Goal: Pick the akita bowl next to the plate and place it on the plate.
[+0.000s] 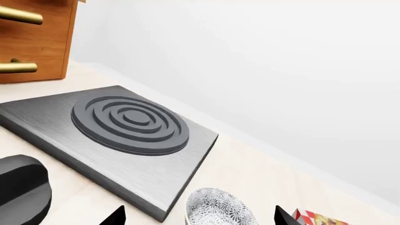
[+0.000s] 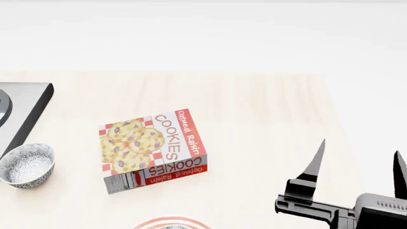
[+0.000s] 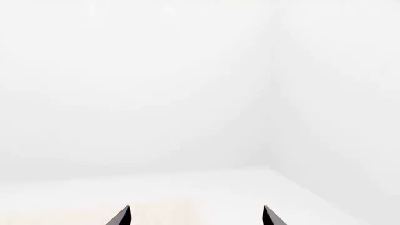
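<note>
One bowl [image 2: 26,165] at table's left edge by the hob [image 2: 19,107], left of the cookie box [image 2: 154,150] | plate [image 2: 170,223] rim barely shows at near edge | both claws — left [image 1: 200,218], right [image 2: 356,164] — spread, empty | advice: approach bowl from above, pinch the rim.

The right gripper [image 2: 358,164] shows at the lower right of the head view — two dark pointed fingers [image 2: 315,162] standing upright and well apart, nothing between them, on a black wrist block. In the right wrist view only its two fingertips [image 3: 121,216] show, spread wide with empty space between. The left gripper [image 1: 200,216] is out of the head view; the left wrist view shows just two dark fingertips [image 1: 115,217] — set apart, closed on nothing.
</note>
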Robot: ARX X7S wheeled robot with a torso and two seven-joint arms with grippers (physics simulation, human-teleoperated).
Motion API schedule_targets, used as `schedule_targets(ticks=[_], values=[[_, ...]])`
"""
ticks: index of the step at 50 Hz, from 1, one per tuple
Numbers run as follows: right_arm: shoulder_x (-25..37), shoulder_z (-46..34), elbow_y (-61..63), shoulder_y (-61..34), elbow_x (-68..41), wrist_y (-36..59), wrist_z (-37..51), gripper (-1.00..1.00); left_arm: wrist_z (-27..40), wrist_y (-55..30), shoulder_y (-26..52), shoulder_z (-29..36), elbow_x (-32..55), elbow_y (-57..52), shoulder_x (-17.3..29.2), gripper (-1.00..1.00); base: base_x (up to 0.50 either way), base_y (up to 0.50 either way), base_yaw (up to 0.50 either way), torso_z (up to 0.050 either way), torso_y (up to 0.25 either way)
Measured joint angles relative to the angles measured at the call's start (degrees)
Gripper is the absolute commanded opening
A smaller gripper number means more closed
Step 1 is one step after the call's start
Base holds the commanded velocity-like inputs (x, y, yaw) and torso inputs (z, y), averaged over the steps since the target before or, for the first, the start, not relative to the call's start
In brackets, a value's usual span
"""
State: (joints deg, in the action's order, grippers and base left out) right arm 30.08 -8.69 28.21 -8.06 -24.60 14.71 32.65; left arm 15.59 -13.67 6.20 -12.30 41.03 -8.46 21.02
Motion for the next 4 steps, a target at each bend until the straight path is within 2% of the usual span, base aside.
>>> schedule_targets(ticks=[4], values=[[-0.2,0.1,-0.7,1.2,2.2,-2.5,0.2,1.0,0.0,0.1,0.0,0.1,0.0,0.1,0.0,1.0,0.0,0.0,0.0,0.0,0.0]])
